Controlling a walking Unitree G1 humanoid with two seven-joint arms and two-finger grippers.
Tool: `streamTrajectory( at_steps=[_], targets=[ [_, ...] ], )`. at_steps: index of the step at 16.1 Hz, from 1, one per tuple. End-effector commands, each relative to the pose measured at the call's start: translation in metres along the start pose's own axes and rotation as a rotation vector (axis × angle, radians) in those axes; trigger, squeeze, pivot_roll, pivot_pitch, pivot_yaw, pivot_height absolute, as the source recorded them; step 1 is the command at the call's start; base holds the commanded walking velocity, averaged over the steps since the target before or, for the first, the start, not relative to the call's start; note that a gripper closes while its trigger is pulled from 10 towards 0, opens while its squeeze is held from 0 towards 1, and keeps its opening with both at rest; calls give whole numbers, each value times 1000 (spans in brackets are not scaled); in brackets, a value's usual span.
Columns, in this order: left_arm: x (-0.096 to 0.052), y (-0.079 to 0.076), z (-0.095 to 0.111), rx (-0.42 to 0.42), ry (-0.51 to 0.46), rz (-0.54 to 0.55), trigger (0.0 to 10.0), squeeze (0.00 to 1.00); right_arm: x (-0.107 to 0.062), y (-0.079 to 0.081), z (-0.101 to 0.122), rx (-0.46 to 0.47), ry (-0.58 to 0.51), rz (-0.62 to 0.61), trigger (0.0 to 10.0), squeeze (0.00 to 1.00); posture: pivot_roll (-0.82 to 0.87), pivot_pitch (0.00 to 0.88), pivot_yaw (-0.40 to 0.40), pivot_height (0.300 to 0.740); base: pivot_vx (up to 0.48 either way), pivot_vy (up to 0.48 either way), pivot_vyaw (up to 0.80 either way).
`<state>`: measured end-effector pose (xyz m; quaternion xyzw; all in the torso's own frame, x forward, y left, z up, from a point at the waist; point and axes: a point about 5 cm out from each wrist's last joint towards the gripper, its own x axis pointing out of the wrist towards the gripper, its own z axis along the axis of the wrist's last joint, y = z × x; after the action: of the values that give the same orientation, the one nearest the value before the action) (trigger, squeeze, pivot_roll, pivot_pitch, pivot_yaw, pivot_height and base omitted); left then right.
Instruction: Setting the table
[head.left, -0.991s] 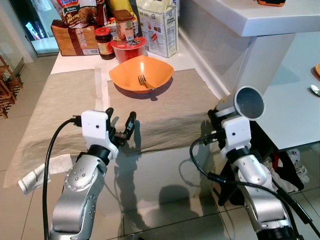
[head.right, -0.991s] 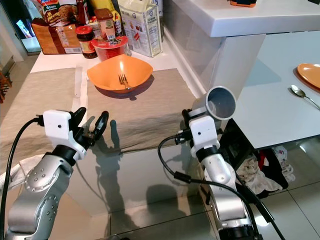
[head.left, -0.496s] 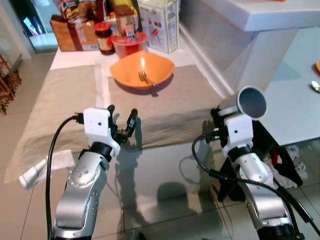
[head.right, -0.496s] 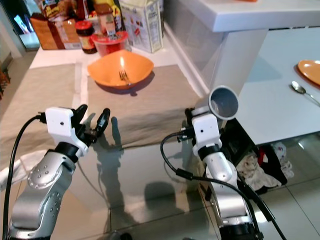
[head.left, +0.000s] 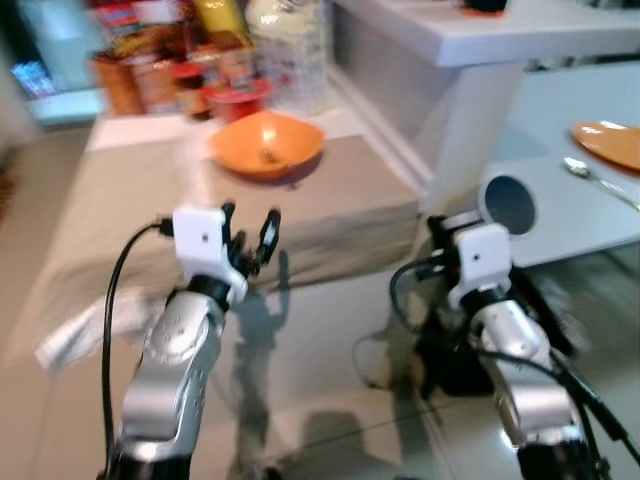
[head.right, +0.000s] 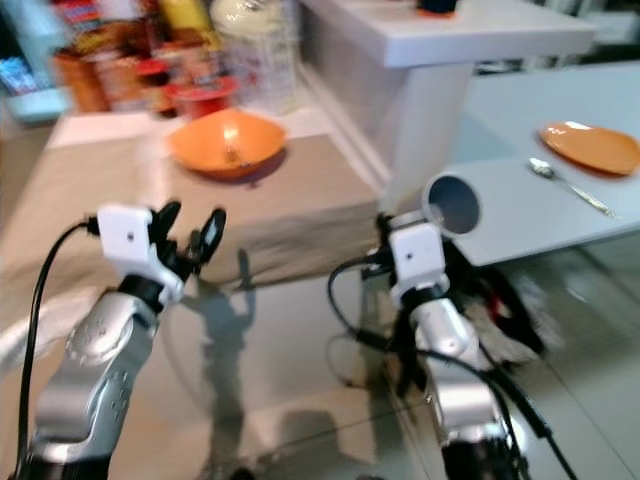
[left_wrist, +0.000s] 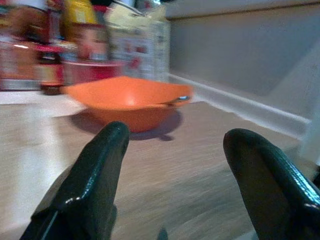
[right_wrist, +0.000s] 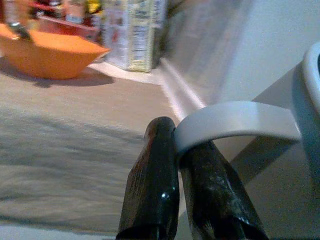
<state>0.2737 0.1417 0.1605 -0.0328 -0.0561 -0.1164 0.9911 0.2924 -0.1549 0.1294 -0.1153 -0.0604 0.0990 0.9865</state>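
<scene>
Surface: beige cloth-covered table (head.left: 330, 215), motion blur throughout.
Mug: pale grey ceramic mug (head.right: 451, 203), held above the floor off the cloth's right edge, mouth toward camera.
Right gripper (right_wrist: 182, 150): pinched on the mug's handle.
Left gripper (left_wrist: 172, 150): fingers spread, empty, pointing toward the orange square bowl (head.left: 266, 146).
Beyond: blurred food packages (head.left: 200, 50).

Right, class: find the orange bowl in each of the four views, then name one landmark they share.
Left eye: bowl, upper middle, on the cloth.
Right eye: upper left of middle.
Left wrist: beyond the open fingers.
Right wrist: far corner.
Shared landmark: the carton behind the bowl.
</scene>
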Motion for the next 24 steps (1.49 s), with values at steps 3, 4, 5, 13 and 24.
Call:
streamTrajectory(
  at_steps=[3, 4, 5, 13, 24],
  targets=[
    [-2, 2, -2, 23, 13, 5, 10000, 0, 3, 4, 1, 30, -10, 1, 0, 0, -95, 0, 46, 740, 0, 0, 0],
    [-2, 0, -1, 20, 8, 1, 10000, 0, 3, 5, 3, 34, -18, 7, 0, 0, -94, 0, 45, 740, 0, 0, 0],
    [-2, 0, -1, 18, 6, 2, 10000, 0, 3, 5, 3, 26, -16, 9, 0, 0, -92, 0, 43, 740, 0, 0, 0],
    [-6, -1, -3, 10, 18, 9, 10000, 0, 2, 5, 0, 16, -2, 18, 0, 0, -87, 0, 40, 740, 0, 0, 464],
    [-7, 2, -2, 15, 20, 9, 10000, 0, -2, 7, -5, 21, 16, 29, 0, 0, -90, 0, 40, 740, -24, 0, 0]
  ],
)
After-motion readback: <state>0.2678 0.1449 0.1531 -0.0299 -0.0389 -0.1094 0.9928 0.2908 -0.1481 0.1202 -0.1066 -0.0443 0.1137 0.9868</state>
